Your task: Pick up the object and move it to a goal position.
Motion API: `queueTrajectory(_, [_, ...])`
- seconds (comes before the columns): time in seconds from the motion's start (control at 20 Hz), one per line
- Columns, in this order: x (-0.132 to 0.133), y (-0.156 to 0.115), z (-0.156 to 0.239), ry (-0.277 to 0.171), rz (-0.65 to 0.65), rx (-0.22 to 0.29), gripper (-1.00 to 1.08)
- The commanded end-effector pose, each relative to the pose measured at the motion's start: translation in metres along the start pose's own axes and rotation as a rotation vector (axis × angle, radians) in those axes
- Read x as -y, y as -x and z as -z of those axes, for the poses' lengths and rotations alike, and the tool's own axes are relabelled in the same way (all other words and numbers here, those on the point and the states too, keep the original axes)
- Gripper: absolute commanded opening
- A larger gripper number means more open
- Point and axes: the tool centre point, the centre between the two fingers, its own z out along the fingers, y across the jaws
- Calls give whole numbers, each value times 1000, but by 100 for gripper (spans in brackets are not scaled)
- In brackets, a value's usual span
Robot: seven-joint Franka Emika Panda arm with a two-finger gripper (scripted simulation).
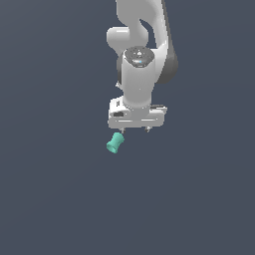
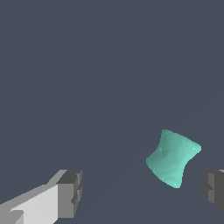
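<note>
Spool (image 1: 115, 143) lies tilted on the dark floor (image 1: 50, 199), off-centre between the gripper (image 2: 142, 192) fingers, much closer to one pad (image 2: 212, 188). Risk: closing now pushes or rolls it sideways, since the near pad hits a flared end first. Jaws spread wide, holding nothing, gripper hovering just above spool

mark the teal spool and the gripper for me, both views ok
teal spool (image 2: 173, 158): wrist view, on its narrow waist.
gripper (image 1: 134, 129): exterior view, midway between the fingertips, jaws apart.
</note>
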Motion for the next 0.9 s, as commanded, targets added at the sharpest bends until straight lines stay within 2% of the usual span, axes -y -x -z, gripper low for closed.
queueTrajectory(0.0, [0,0,0,0,2,0,100])
queueTrajectory(0.4, [-14,4,-14,0,-73,-2,100])
queueTrajectory(0.85, [-58,20,-55,4,-309,-9,100])
